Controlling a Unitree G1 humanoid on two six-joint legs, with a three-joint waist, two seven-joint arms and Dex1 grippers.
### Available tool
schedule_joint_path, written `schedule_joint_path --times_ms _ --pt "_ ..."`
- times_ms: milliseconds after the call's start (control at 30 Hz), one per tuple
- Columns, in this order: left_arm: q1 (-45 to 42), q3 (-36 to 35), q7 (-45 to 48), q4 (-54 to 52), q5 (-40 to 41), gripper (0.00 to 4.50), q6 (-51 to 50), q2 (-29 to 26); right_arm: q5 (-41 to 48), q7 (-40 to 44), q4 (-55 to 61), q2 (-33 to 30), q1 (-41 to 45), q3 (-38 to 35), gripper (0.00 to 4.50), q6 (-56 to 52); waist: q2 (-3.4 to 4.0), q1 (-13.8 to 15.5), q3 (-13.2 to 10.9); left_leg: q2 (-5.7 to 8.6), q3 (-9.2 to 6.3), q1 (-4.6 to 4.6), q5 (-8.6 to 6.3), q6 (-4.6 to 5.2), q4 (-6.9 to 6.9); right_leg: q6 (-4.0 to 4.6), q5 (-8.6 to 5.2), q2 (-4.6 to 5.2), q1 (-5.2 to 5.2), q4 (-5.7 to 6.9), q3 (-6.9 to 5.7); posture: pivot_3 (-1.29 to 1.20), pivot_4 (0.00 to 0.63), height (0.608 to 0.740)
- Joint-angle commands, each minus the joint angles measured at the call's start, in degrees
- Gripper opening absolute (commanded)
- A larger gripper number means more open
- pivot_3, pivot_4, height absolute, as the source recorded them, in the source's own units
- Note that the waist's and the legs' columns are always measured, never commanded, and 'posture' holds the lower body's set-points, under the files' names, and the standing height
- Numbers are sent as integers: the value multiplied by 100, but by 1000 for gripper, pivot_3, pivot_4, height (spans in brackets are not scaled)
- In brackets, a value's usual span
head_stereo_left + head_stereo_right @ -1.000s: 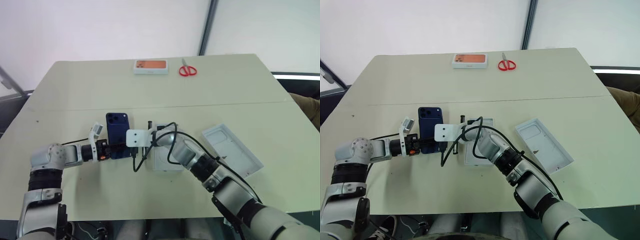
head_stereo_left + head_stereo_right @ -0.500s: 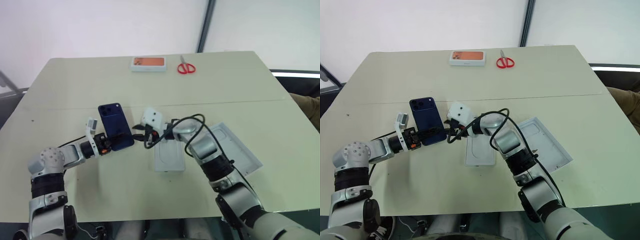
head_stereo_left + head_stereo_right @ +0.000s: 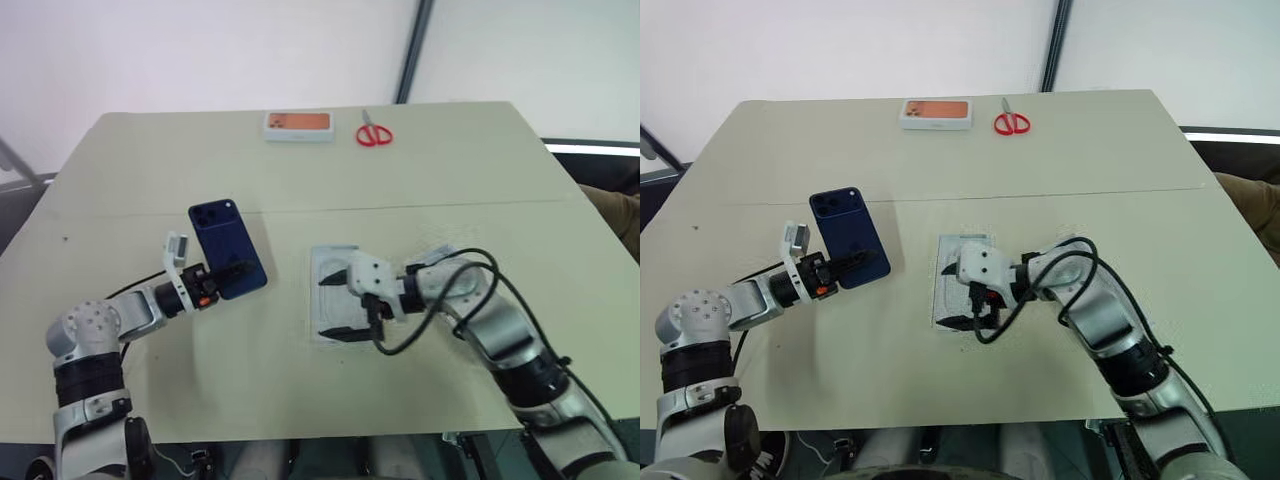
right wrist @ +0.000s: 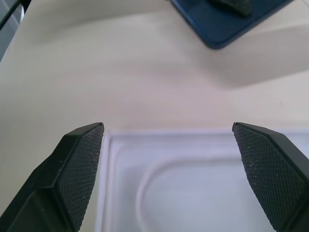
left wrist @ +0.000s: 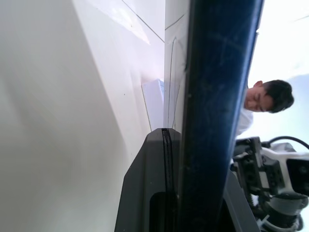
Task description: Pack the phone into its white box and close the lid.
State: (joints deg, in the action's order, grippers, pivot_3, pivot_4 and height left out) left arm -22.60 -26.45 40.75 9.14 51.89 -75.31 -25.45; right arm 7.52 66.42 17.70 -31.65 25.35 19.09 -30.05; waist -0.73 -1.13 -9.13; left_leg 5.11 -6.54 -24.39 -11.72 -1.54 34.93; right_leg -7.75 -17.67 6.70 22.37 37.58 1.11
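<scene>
Our right gripper (image 3: 334, 305) moved away from the phone (image 3: 227, 248), now spread over the white box (image 3: 330, 262); left gripper (image 3: 222, 276) clamps it for insertion.

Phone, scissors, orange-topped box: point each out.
phone (image 3: 227, 248), left eye view, middle of its blue back.
scissors (image 3: 375, 135), left eye view, on the red handles.
orange-topped box (image 3: 936, 111), right eye view, middle of its orange top.

navy phone (image 3: 227, 248) tilted up, white box (image 3: 328, 268) flat
</scene>
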Motion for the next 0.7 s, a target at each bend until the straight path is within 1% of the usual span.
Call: schedule_joint_path --times_ms 33,100,200,267,300,400,600,700 --pt "-52 14 88 -245 227 0 91 -6 -362 122 191 -522 -318 278 4455 764 0 29 0 0 -1 -1 0 0 -1 0 0 0 0 0 -1 0 150 740" --pt "-75 94 74 -250 204 0 134 7 -523 127 93 -738 -470 409 4455 1029 -14 44 -8 6 -1 -1 -1 1 3 -1 0 -1 4 -7 -5 0 150 740" --pt "-100 177 94 -216 160 0 178 -41 -448 61 90 -728 -543 417 4455 1002 -26 42 -17 9 -1 -1 -1 4 16 0 1 4 -4 -6 -6 0 150 740" --pt "-109 209 97 -190 158 0 210 -54 -525 -63 27 -700 -554 426 3947 990 -27 42 -17 8 -2 0 -1 3 17 1 1 3 -6 -6 -6 0 150 740" --pt "-109 222 95 -184 164 0 228 -57 -547 -101 2 -691 -551 436 3579 1003 -29 43 -18 8 -2 -1 -1 3 15 0 1 3 -5 -6 -6 0 150 740" --pt "-92 288 61 -222 181 0 222 -34 -681 -241 -79 -686 -541 491 2137 1121 -30 45 -19 7 -2 -3 -1 3 11 0 1 3 -5 -6 -6 0 150 740" --pt "-67 408 36 -242 122 0 300 -19 -603 -256 -73 -613 -513 514 2137 1019 -31 51 -20 8 -4 -2 -1 3 17 1 1 2 -5 -6 -9 0 150 740" --pt "-109 393 4 -165 149 0 293 -12 -728 -345 -160 -539 -483 583 1232 1029 -31 47 -20 8 -4 -2 -1 4 17 1 1 2 -5 -6 -9 0 150 740"
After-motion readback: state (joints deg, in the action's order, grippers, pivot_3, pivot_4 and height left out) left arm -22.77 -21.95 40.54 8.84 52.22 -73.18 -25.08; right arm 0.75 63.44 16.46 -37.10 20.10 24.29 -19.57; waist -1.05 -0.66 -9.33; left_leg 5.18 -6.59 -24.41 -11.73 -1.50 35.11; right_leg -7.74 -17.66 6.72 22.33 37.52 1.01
